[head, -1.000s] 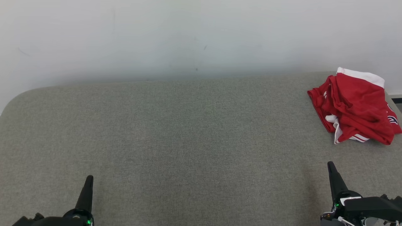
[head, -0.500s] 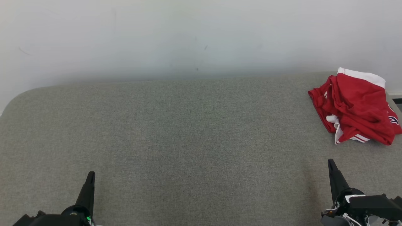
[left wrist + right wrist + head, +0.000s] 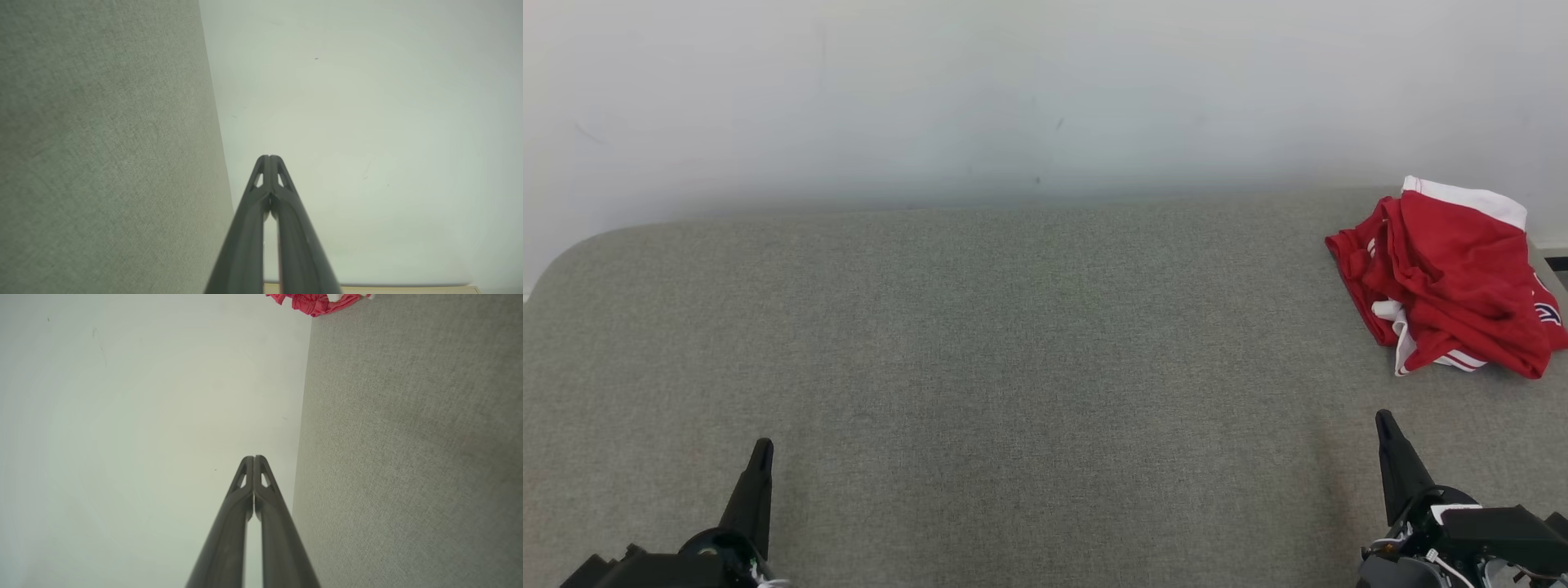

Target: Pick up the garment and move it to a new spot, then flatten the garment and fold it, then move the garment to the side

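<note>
So the red garment [image 3: 1450,282] is bunched up at the far right corner of the grey surface [image 3: 1013,367], well ahead of the right gripper [image 3: 1382,418], fingers pinched together, holding nothing. Left gripper [image 3: 763,446] same, well off.

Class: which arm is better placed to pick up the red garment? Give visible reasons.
Probably right. The right gripper is nearest the crumpled garment at the grey surface's far right; the left gripper sits across at the lower left. Both are shut and empty.
</note>
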Motion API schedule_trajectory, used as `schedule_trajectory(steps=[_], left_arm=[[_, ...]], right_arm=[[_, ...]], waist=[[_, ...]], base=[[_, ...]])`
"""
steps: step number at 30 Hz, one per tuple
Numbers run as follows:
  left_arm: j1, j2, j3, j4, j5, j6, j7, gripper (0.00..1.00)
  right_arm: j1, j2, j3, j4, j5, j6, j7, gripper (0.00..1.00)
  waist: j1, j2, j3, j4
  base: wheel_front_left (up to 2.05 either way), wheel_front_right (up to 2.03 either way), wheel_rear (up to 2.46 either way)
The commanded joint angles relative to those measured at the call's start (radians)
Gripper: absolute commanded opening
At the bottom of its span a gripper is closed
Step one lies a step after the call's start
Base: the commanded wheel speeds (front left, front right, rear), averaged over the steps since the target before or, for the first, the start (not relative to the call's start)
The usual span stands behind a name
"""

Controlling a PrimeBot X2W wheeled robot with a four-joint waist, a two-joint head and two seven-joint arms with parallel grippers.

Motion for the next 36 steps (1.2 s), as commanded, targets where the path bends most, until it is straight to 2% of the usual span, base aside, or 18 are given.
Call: schedule_trajectory(steps=[1,36], left_arm=[[-0.010,-0.001,0.000,-0.003,-0.005,-0.003,0.004,0.00],[-0.010,-0.001,0.000,-0.004,-0.005,-0.003,0.003,0.00]], right_arm=[[-0.008,0.003,-0.003,-0.003,0.002,-0.002,0.003,0.00],[-0.008,0.002,-0.002,-0.003,0.003,-0.002,0.003,0.00]], waist=[[0.0000,0.0000,0.000,0.000],[0.0000,0.0000,0.000,0.000]], base=[[0.00,0.00,0.00],[0.00,0.00,0.00]])
